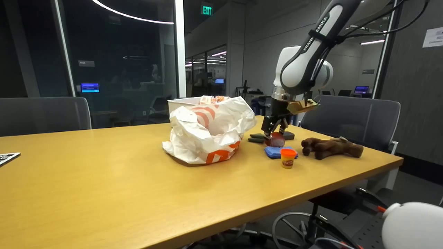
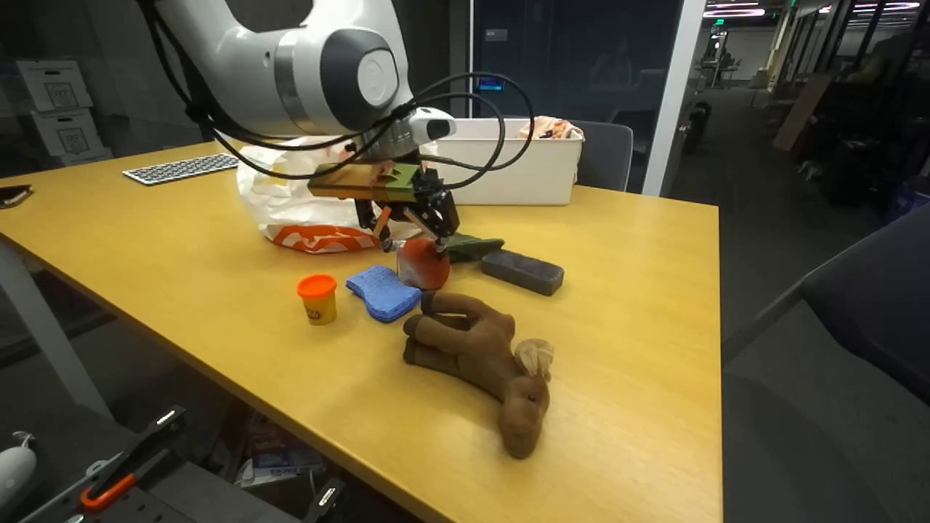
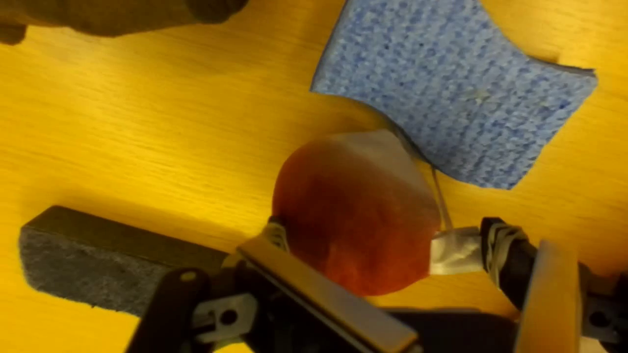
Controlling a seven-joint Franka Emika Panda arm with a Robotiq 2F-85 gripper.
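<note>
Keyboard: in an exterior view I see a flat white keyboard [image 2: 180,168], far to the left of and behind the fingers of my black gripper [image 2: 414,245].
White bag: a crumpled white bag with orange print [image 2: 280,207] stands behind my fingers, to the left.
Tub: a small yellow cylinder with an orange lid [image 2: 317,300] stands upright in front of my fingers, to the left.
Sponge: a blue, narrow-waisted textured sponge [image 2: 383,293] lies flat just in front of them.
Fingers: I have them spread wide, released, one to each side of a rounded red object with a pale patch [image 2: 423,265]; whether a tip touches it I cannot tell.
Red object: it sits between my fingertips on the yellow wooden table [image 2: 617,349], just beside the sponge.
Green piece: a dark green, elongated piece [image 2: 472,248] lies just behind my fingers, to the right.
Plush: a brown plush horse with a pale mane [image 2: 472,341] lies in front of my fingers, legs towards them.
Bin: a white, straight-sided bin [image 2: 519,174] stands farther behind, to the right.
Block: a dark grey oblong block [image 2: 522,272] lies right of my fingers.
</note>
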